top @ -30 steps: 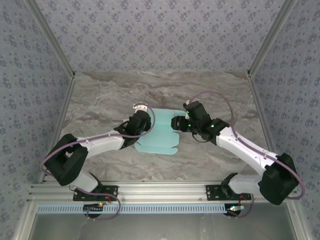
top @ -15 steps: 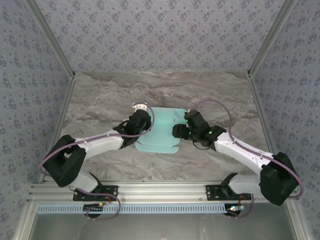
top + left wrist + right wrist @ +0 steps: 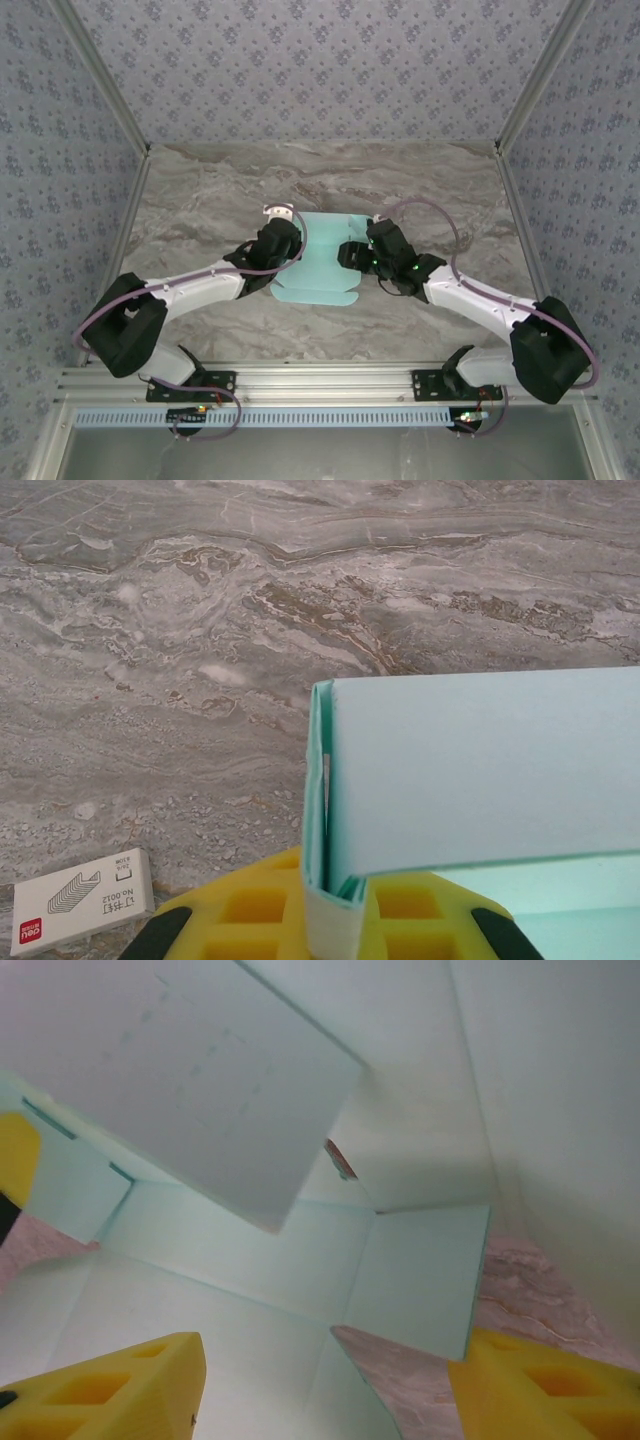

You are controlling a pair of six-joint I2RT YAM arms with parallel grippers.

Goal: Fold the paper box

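The paper box [image 3: 322, 268] is a pale turquoise sheet, partly folded, lying mid-table between the two arms. My left gripper [image 3: 284, 240] is at its left edge. In the left wrist view, the yellow fingers [image 3: 250, 915] of the left gripper [image 3: 335, 925] are shut on a folded double edge of the paper box [image 3: 480, 770], whose panel stands upright. My right gripper [image 3: 350, 252] hovers over the sheet's right side. In the right wrist view, the right gripper [image 3: 325, 1390] is open, its yellow fingers [image 3: 110, 1390] wide apart over the raised flaps of the paper box [image 3: 250, 1250].
A small white staple box [image 3: 80, 905] lies on the marble table [image 3: 200, 190] just left of my left gripper. Patterned walls [image 3: 320, 70] enclose the table on three sides.
My right gripper has moved down over the right side of the sheet, and its jaws have widened slightly. The left gripper holds its grip in the same place.
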